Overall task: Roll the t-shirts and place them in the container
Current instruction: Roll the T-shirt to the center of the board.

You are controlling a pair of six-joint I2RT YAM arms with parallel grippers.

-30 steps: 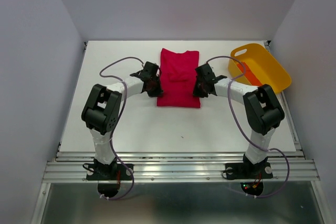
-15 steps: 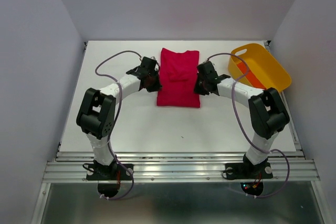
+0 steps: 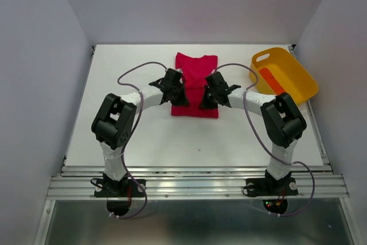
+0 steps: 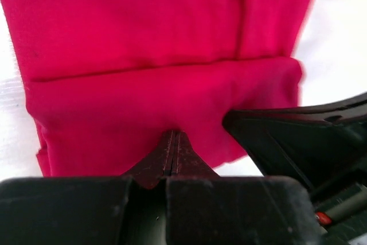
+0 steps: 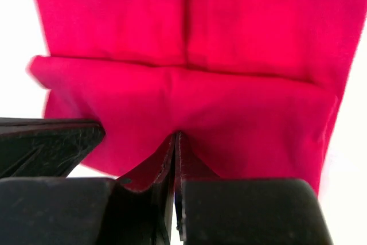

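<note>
Top view: crimson t-shirt (image 3: 196, 67) lies flat on the white bench (image 3: 143, 136) at about 12 o'clock from the bench centre, folded to a narrow upright strip with the collar end toward 12 and the hem toward 6. Both arms reach in from the sides and meet over the strip's near half: left fingers (image 3: 179, 94) on its 9 o'clock side, right fingers (image 3: 208, 97) on its 3 o'clock side, close together but apart. Left wrist view: left fingers (image 4: 170, 154) clenched, tips pressed together with no gap, and the red cloth lying flat beneath them, so they are holding nothing, just inside the shirt's near edge. A doubled band of cloth lies across the strip beneath the tips, its far edge a straight crease; the other arm's black finger shows at 3 o'clock in this view. Right wrist view: same picture mirrored, with the right fingers (image 5: 172, 159) shut over that band and no cloth gathered at the tips. Yellow tub (image 3: 301, 87) stands at roughly 2 o'clock on the bench, well apart from the crimson shirt; the orange-red t-shirt (image 3: 272, 80) lies inside it as a narrow roll.
</note>
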